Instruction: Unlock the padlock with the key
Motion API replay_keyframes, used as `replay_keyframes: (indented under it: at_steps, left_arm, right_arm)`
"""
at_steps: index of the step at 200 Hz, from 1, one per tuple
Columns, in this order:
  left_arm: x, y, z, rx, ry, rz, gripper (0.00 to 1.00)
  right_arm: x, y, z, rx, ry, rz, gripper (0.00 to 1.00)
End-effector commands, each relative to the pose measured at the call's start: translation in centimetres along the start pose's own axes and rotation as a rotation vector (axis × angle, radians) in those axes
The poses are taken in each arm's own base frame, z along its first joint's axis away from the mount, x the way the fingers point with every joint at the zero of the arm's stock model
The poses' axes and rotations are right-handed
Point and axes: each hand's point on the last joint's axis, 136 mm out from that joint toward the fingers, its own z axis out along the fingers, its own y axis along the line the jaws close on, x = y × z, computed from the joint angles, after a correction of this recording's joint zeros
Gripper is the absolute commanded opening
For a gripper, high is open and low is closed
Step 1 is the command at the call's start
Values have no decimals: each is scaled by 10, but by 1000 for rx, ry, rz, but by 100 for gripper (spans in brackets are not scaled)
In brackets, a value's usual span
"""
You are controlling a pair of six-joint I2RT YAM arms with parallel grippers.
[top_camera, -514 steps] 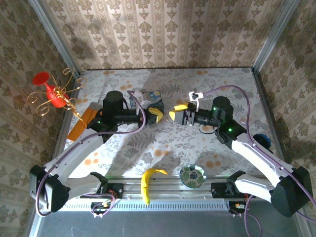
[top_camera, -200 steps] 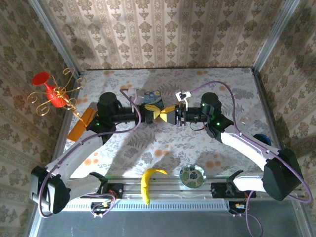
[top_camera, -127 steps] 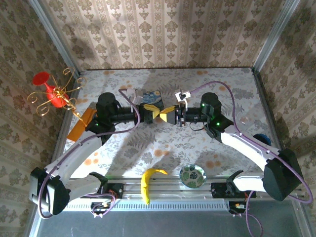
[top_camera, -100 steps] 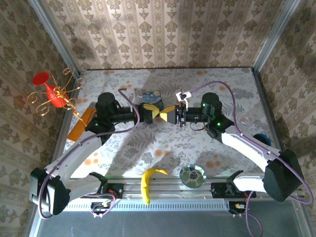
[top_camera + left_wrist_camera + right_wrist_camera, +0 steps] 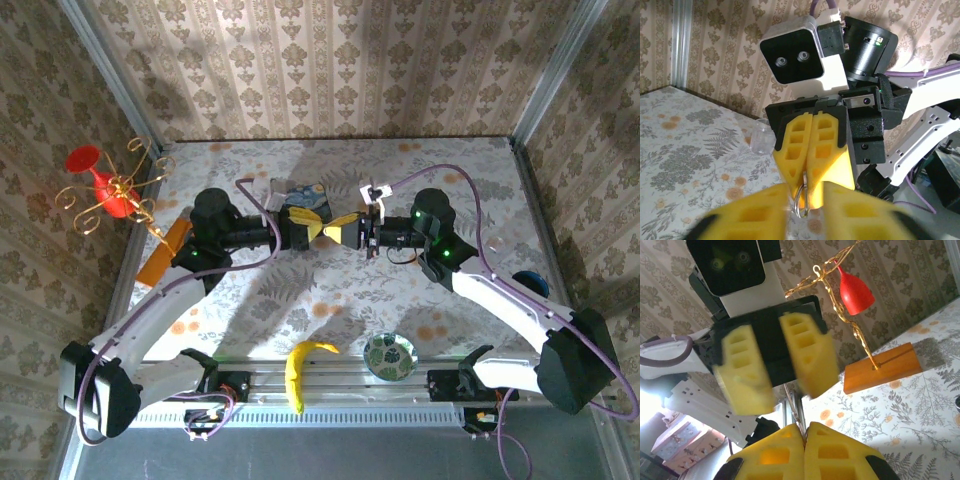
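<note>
While the left gripper (image 5: 316, 227) is gaping open, the right gripper (image 5: 346, 229) at its 3 o'clock is pinching a silvery ring (image 5: 801, 202).

right fingers (image 5: 827, 150) pinching metal ring (image 5: 801, 202), left fingers (image 5: 747, 220) parted

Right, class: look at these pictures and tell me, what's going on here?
The right gripper and left gripper meet nose to nose in mid-air above the floral table. The right one is shut on a small metal ring, which hangs from its tips. The left one is open, with the ring in its gap.
</note>
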Motion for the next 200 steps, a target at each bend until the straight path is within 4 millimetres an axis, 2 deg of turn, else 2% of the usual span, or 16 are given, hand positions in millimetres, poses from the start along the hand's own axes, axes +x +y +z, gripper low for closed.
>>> replay_keyframes:
  at_steps: [1,19,32,41,68,97,127,159,200]
  left_arm:
    - [-6,9,-4,-54,-34,-20,61]
    - [-9,24,-11,-153,-66,-36,84]
    - [-10,42,-20,-289,-102,-46,93]
    - [-9,60,-31,-417,-130,-70,96]
    - [14,106,-65,-750,-142,-218,97]
    - [50,132,-78,-919,-103,-379,98]
    - [88,150,-71,-1012,-64,-500,100]
    - [124,163,-51,-1081,0,-475,100]
    - [169,187,-47,-1180,102,-517,98]
  right_arm:
    - [-6,-8,-5,72,-26,8,0]
    - [-1,-26,-7,164,-16,47,0]
    - [3,-41,-11,243,-15,85,0]
    - [7,-50,-14,291,-14,111,0]
    - [18,-70,-25,391,-21,172,0]
    - [36,-103,-48,598,-5,290,0]
    - [57,-124,-62,716,1,382,0]
    - [76,-138,-68,756,-26,442,0]
    - [93,-151,-83,836,-76,485,0]
